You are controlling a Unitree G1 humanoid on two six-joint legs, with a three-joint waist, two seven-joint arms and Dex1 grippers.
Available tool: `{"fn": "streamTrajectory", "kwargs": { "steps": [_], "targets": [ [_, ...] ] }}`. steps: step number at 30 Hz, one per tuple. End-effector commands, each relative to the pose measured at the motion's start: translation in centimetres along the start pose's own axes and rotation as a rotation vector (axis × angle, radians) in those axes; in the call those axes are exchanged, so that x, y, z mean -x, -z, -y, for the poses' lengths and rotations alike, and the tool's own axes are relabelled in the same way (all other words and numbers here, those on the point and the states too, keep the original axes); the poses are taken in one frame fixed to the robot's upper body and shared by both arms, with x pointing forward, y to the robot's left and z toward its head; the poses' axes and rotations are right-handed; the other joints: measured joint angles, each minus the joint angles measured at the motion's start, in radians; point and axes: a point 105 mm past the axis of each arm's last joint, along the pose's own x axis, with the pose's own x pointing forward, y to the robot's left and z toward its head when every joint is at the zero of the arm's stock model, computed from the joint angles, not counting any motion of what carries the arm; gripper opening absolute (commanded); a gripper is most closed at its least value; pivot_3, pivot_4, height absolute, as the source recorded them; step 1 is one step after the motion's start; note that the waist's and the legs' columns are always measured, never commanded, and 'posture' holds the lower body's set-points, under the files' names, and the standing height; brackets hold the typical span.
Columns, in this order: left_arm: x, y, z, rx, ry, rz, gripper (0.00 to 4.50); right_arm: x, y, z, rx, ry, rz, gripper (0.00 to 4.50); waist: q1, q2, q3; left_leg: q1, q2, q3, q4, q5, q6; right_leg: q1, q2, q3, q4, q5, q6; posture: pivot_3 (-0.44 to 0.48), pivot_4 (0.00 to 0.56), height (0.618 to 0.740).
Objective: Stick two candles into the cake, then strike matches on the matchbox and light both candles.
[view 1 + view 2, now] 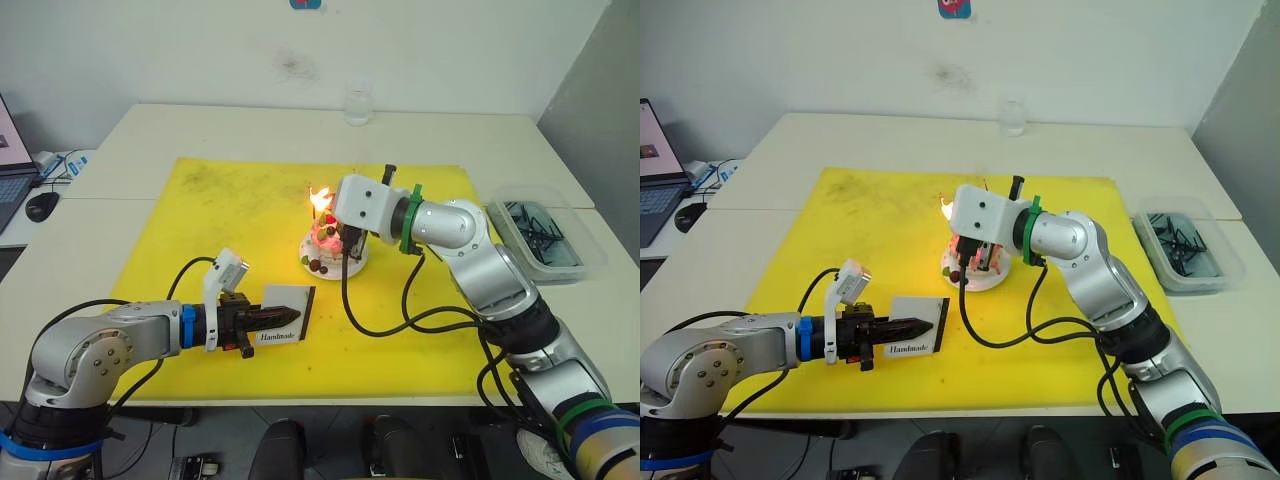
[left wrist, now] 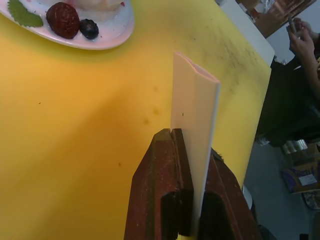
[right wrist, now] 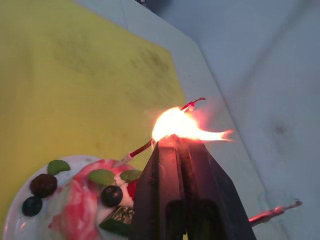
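Note:
The pink cake (image 1: pixel 325 243) sits on its white plate (image 1: pixel 357 266) in the middle of the yellow mat. My right gripper (image 3: pixel 177 147) hovers over it, shut, with a bright flame (image 3: pixel 182 125) burning at its fingertips; the match stick itself is lost in the glare. The flame touches the tip of a reddish candle (image 3: pixel 140 148) that stands tilted in the cake. A second thin candle (image 3: pixel 275 212) shows at the edge of the right wrist view. Nearer me, my left gripper (image 1: pixel 290 317) is shut on the white matchbox (image 1: pixel 285 322), holding it on edge just above the mat.
The yellow mat (image 1: pixel 220 230) covers the table's centre. A clear bin (image 1: pixel 545 235) with dark items stands at the right. A glass (image 1: pixel 358 103) is at the back, and a mouse (image 1: pixel 42 205) at the far left. A person's hand (image 2: pixel 300 42) holds a phone beyond the table.

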Motion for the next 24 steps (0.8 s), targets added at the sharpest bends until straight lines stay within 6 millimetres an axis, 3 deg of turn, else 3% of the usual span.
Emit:
{"fn": "streamTrajectory", "kwargs": {
  "steps": [1,24],
  "targets": [
    [-0.19,-0.77,0.72,-0.051,0.019,0.02,0.0,0.19,-1.18,1.2,0.055,0.046,0.043,0.02,0.0,0.0,0.0,0.0,0.0,0.0,0.0,0.0,0.0,0.0,0.0,0.0,0.0,0.0,0.0,0.0,0.15,0.74],
    [-0.67,-0.99,0.81,-0.061,0.025,0.028,0.0,0.7,-1.23,0.68,0.059,0.009,0.05,0.02,0.0,0.0,0.0,0.0,0.0,0.0,0.0,0.0,0.0,0.0,0.0,0.0,0.0,0.0,0.0,0.0,0.15,0.74]
  ]
}}
